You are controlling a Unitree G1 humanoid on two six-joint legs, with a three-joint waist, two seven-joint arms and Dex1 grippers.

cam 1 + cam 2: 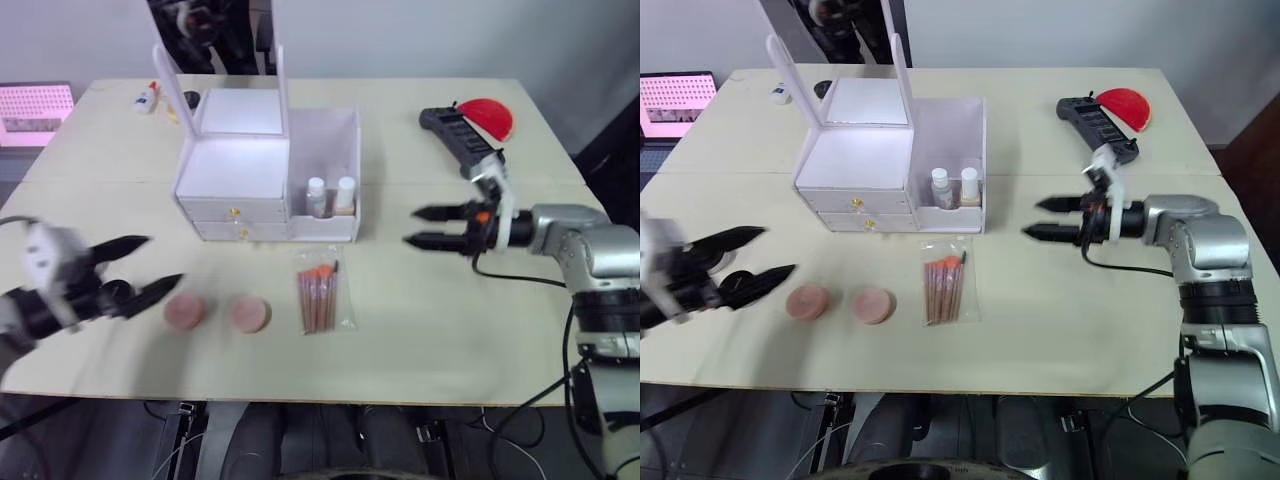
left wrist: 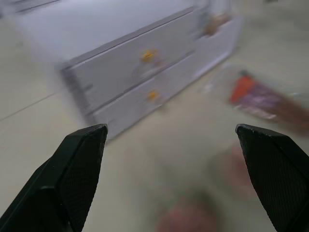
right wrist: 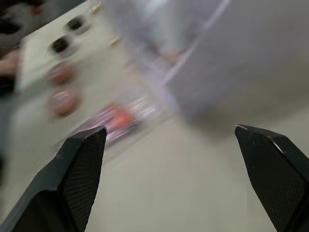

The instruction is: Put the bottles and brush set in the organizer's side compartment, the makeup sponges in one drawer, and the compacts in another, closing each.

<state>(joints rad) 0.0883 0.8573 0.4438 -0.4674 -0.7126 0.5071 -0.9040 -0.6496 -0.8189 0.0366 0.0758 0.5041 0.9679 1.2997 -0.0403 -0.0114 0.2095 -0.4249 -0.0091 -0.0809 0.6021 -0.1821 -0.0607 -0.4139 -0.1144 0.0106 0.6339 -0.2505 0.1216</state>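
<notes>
left tool (image 1: pixel 145 265) spread, empty, beside two compacts (image 1: pixel 185 312) | right tool (image 1: pixel 424 226) spread, empty, right of organizer (image 1: pixel 262 178) | bottles (image 1: pixel 316 196) upright in side compartment | brush set (image 1: pixel 320 296) flat on counter (image 1: pixel 450 330) before organizer | both drawers shut

Bright, even overhead light, soft shadows under the white plastic drawer organizer (image 1: pixel 265 180). Left gripper (image 1: pixel 140 268) smears with motion blur. Both wrist views blurred; the pale wooden table (image 1: pixel 450 330) shows little glare.
</notes>
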